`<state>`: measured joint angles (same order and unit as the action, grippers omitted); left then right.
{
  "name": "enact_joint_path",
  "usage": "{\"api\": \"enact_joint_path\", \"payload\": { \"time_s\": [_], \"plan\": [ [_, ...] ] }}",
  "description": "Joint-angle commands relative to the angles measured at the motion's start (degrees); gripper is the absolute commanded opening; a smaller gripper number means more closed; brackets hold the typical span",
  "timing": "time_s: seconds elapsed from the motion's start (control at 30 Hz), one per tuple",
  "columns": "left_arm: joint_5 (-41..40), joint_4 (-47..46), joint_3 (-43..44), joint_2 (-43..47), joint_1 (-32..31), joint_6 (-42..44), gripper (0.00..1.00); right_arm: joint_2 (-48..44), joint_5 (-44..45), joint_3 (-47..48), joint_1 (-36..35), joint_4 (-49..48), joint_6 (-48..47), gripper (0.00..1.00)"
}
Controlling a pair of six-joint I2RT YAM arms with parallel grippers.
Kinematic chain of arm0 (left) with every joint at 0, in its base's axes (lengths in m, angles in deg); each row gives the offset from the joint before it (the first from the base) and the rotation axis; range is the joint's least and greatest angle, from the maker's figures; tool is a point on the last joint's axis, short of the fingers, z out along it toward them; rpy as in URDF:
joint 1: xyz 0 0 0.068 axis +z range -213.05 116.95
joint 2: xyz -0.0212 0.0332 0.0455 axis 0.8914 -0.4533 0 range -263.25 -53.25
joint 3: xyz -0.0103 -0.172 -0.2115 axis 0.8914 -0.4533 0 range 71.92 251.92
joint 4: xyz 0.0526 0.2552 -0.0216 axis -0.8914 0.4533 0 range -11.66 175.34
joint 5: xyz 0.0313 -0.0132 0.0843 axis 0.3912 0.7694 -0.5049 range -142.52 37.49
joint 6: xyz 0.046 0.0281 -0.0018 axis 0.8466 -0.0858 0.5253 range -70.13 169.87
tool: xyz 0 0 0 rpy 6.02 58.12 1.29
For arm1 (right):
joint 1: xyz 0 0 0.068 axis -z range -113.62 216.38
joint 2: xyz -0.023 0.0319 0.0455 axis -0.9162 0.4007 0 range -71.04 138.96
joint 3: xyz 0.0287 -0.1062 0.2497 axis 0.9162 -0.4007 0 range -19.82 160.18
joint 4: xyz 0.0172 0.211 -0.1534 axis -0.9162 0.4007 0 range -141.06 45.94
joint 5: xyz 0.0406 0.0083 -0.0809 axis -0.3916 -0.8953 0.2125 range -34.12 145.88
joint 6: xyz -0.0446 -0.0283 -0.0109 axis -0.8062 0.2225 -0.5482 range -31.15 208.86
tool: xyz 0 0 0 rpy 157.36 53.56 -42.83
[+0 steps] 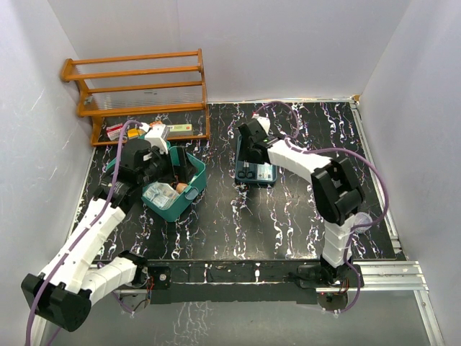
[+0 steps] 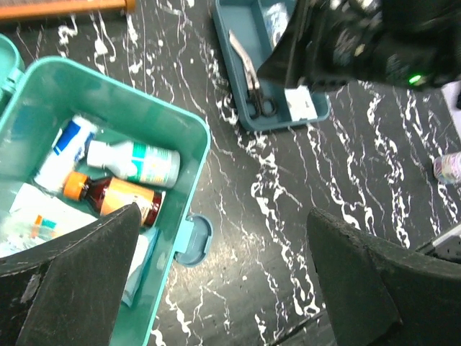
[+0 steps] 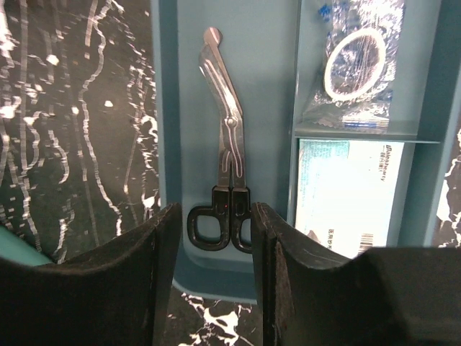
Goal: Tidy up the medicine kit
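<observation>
Teal medicine kit (image 2: pixel 115 101) beneath left tool (image 2: pixel 230 249)

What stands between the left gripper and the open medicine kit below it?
Nothing visible does. The left gripper hangs with jaws wide apart over the front edge of the medicine kit, whose lid is open; bottles lie inside.

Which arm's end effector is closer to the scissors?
The right. Its end effector hangs directly over the scissors in the tray, fingers flanking the handles. The left end effector is off over the kit, well away from them.
</observation>
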<state>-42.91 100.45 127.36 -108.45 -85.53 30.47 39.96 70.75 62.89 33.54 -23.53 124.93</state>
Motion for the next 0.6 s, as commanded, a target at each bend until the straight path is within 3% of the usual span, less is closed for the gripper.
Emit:
{"api": "enact_joint_path", "payload": {
  "time_s": [0.0,0.23,0.57],
  "plan": [
    [3.83,8.77,1.59,-2.80,-0.22,1.12,0.97,-8.41,-0.28,-3.50,0.79,-2.18,0.25,0.43],
    [4.99,12.95,-0.75,-7.27,-0.21,0.68,0.92,-15.91,1.23,-12.06,2.43,-2.98,0.76,0.45],
    [13.30,10.97,-1.55,-12.93,-0.25,-0.51,0.77,-15.82,-2.01,-15.12,3.22,-3.25,-0.88,0.45]
  ]
}}
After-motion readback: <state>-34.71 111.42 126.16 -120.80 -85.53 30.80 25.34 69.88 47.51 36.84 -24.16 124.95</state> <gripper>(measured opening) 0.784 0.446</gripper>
